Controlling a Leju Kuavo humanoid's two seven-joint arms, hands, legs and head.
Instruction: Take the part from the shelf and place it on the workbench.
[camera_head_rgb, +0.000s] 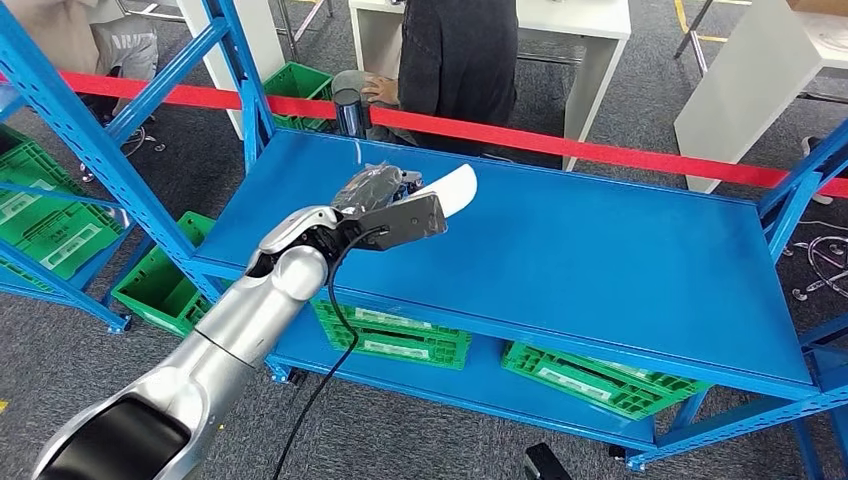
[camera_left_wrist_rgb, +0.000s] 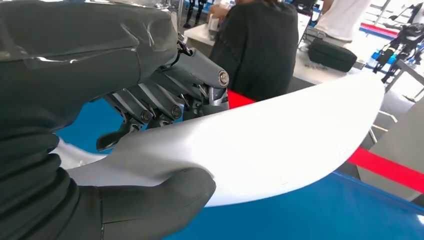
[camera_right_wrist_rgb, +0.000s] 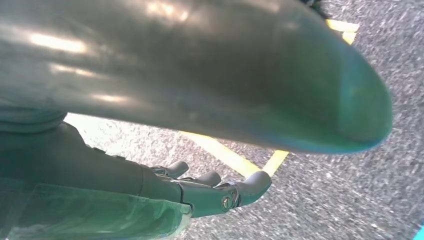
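Left hand (camera_head_rgb: 385, 200) grips the white curved part (camera_left_wrist_rgb: 280, 145) between thumb and fingers, above the blue shelf (camera_head_rgb: 600, 260). Right hand (camera_right_wrist_rgb: 200, 192) hangs over the floor, fingers apart, holding nothing.

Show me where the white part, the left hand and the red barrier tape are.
white part (camera_left_wrist_rgb: 280, 145), left wrist view, its broad middle.
left hand (camera_head_rgb: 385, 205), head view, its back.
red barrier tape (camera_head_rgb: 600, 148), head view, its middle stretch.

Labels on the green crates (camera_head_rgb: 400, 335) are illegible
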